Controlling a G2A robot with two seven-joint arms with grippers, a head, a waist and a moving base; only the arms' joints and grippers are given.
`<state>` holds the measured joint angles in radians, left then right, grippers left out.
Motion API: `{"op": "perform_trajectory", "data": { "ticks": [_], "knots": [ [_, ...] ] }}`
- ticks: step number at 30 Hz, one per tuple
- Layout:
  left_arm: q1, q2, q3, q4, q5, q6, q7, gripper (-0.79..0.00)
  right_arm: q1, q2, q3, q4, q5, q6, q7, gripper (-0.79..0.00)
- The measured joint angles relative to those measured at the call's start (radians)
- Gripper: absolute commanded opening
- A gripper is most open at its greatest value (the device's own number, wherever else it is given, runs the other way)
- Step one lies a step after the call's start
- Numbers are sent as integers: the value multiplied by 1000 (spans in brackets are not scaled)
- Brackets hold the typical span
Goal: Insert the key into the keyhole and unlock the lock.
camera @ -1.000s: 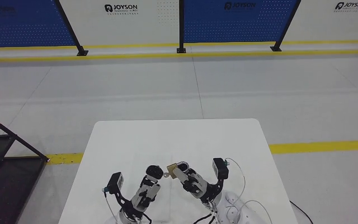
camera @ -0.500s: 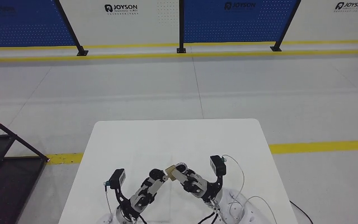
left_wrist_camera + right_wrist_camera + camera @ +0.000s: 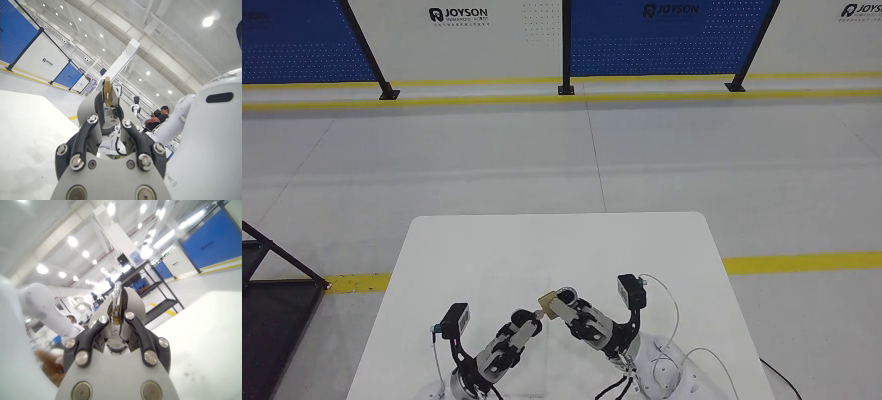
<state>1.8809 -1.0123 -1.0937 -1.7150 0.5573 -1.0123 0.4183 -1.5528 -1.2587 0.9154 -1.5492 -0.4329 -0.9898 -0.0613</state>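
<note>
The right gripper (image 3: 118, 303) was clenched on the padlock (image 3: 115, 316), its brass body standing out beyond the fingertips and the chrome shackle back beside the fingers. The left gripper (image 3: 107, 100) was part open around the silvery head of the key (image 3: 107, 86). In the top view the two met tip to tip over the near part of the desk (image 3: 562, 250), with the brass between them. Whether the key had gone into the padlock could not be told. The main risk looked to be misalignment: with the padlock held by one arm and the key still to be gripped by the other, a small tilt of either could jam the key against the padlock's face or bend it. The key, when pinched, might also twist or slip in the grip once turning force came on. The smooth padlock could likewise rotate in its own grip rather than let the key turn. Anything let go would probably fall onto the desk, or off its near edge. The desk had a smooth white top. Around it lay a pale grey floor (image 3: 592, 150) marked with yellow lines (image 3: 802, 263). Blue and white partition panels (image 3: 662, 35) stood along the far side, and a black rack (image 3: 267, 265) stood off the desk's left side.
</note>
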Motion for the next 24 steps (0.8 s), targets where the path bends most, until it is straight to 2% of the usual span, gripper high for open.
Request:
{"op": "perform_trajectory", "data": {
  "ticks": [8, 13, 24],
  "knots": [
    [-13, 9, 16, 20, 48, 0, 61, -566, -1, 0, -2, -3, 1, 8, 16, -785],
    [-20, 13, 23, 29, 72, 0, 91, -588, -1, 0, -5, -3, -1, 17, 23, -785],
    [-31, 17, 37, 43, 92, 0, 129, -739, 4, -1, -14, 0, -4, 35, 39, -785]
  ]
}}
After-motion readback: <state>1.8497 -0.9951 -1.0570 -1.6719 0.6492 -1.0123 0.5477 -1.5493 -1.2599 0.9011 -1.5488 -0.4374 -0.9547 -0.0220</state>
